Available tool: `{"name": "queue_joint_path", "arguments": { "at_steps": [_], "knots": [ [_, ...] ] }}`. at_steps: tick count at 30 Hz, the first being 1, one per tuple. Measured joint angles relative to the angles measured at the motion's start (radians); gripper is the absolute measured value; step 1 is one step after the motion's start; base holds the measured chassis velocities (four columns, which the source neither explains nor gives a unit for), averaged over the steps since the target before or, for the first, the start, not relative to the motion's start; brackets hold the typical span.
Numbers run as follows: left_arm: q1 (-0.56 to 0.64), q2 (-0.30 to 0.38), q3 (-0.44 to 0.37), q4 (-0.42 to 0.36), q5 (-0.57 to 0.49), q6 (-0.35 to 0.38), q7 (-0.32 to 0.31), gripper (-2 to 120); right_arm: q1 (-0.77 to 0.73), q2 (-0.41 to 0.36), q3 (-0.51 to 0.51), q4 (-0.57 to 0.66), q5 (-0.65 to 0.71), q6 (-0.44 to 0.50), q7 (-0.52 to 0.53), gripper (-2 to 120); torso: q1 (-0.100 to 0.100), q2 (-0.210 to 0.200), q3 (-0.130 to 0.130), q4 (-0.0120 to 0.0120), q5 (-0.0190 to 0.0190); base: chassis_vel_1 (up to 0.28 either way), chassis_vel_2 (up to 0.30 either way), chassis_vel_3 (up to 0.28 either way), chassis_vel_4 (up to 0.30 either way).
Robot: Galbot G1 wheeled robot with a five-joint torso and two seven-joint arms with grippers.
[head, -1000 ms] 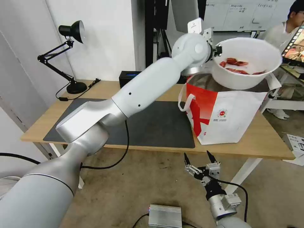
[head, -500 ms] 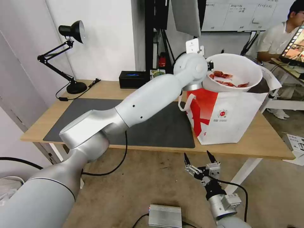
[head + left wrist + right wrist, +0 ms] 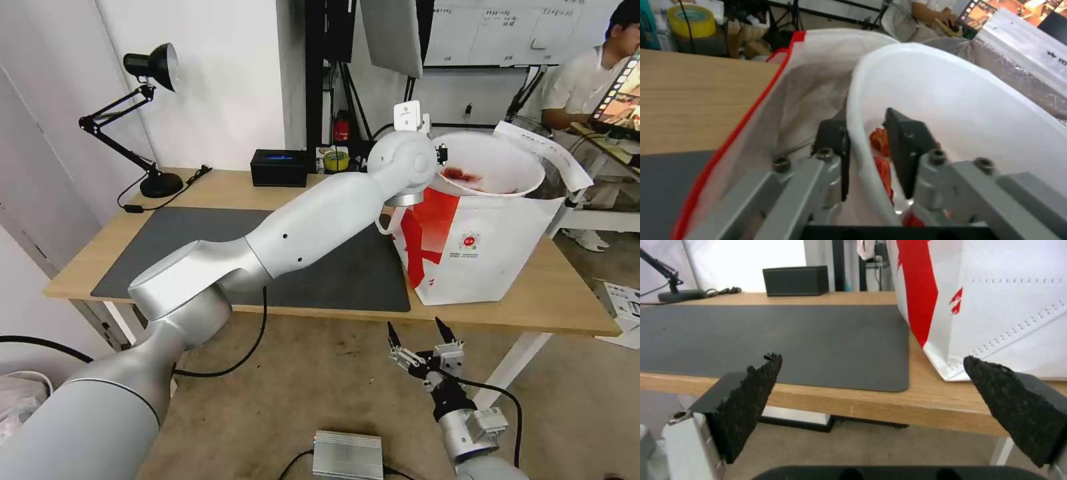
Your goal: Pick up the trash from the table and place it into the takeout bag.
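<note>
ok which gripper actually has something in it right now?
The left gripper: it is opening around the white bowl rim at the takeout bag mouth. The right gripper hangs open below the table.

bowl (image 3: 951,100): smooth glossy white plastic | bag (image 3: 493,253): matt woven cloth, crinkled silver foil lining | table (image 3: 220,187): light wood | mat (image 3: 773,336): matt dark grey | right gripper (image 3: 889,400) pads: rough black

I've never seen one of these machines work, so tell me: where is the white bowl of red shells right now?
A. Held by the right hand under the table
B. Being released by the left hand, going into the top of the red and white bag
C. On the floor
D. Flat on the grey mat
B: the left hand is releasing the rim of the white bowl, which sits in the mouth of the takeout bag.
</note>
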Motion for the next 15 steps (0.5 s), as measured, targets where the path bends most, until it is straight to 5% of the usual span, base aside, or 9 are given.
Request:
{"name": "queue_joint_path", "arguments": {
  "at_steps": [5,8,15],
  "knots": [
    [0.004,0.000,0.000,-0.003,0.001,0.000,0.002,38,0.000,0.000,0.000,0.000,0.000,0.000,0.000,100,0.000,0.000,0.000,0.0000,0.0000,0.000,0.000,0.000,0.000],
    [0.008,0.001,0.000,-0.006,0.001,0.001,0.004,58,0.000,0.000,0.000,0.000,0.000,0.000,0.000,100,0.000,0.000,0.000,0.0000,0.0000,0.000,0.000,0.000,0.000],
    [0.011,0.001,0.000,-0.011,0.003,0.000,0.017,82,0.000,0.000,0.000,0.000,0.000,0.000,0.000,100,0.000,0.000,0.000,0.0000,0.0000,0.000,0.000,0.000,0.000]
  ]
}}
